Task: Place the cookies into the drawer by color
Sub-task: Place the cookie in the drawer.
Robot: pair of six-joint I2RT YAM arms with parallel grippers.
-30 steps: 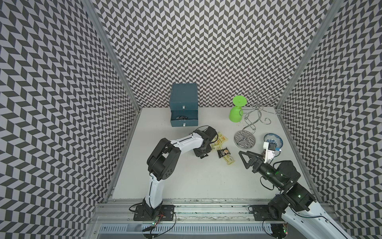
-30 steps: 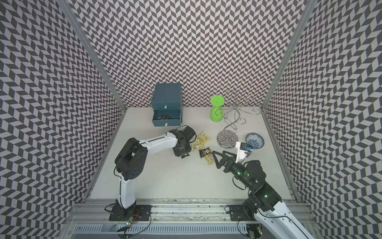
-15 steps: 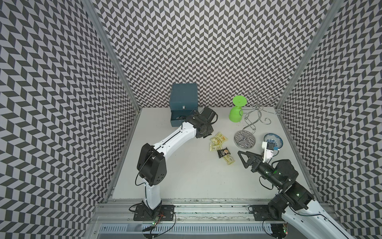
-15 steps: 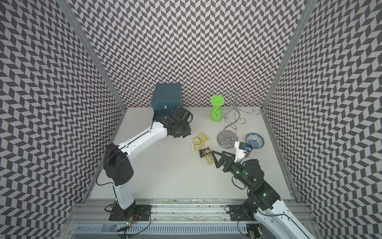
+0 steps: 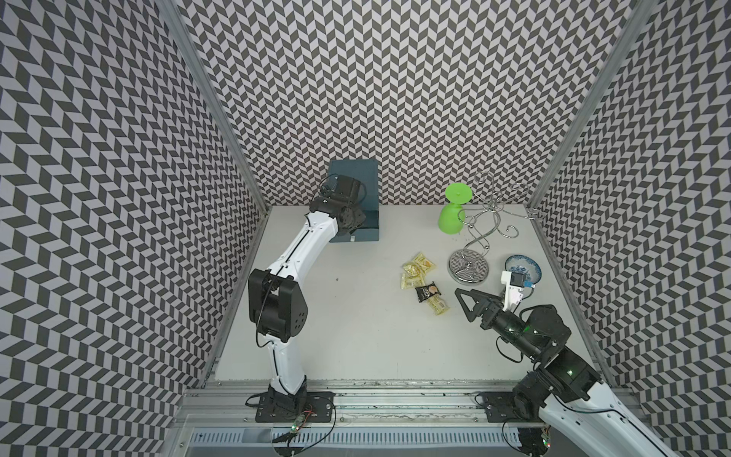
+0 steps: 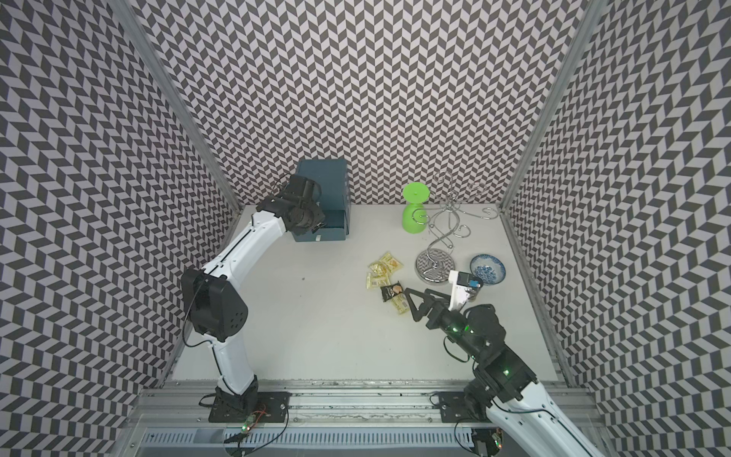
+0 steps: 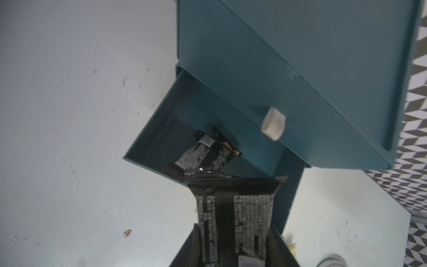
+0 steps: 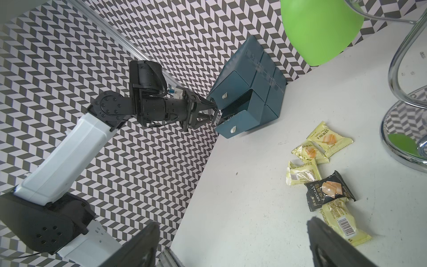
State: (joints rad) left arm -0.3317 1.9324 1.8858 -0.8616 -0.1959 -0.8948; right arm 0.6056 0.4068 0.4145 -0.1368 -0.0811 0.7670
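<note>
Since a second ago the left gripper [image 7: 233,235] has swung from the leftover pile [image 5: 413,281] over to the drawer [image 7: 300,57]. It's clamped on a black cookie [image 7: 233,198], long axis pointing straight out from the jaws, free end just over the rim of the open tray [image 7: 157,124]. Two black packets lie inside. Meanwhile the right gripper [image 5: 463,304], wide open and empty, sits beside that pile, yellows plus one black, so it's nearer those.

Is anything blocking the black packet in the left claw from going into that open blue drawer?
Nothing visible does. The black packet in the left gripper is at the mouth of the open drawer; two other black packets lie inside, with free room around them.
</note>
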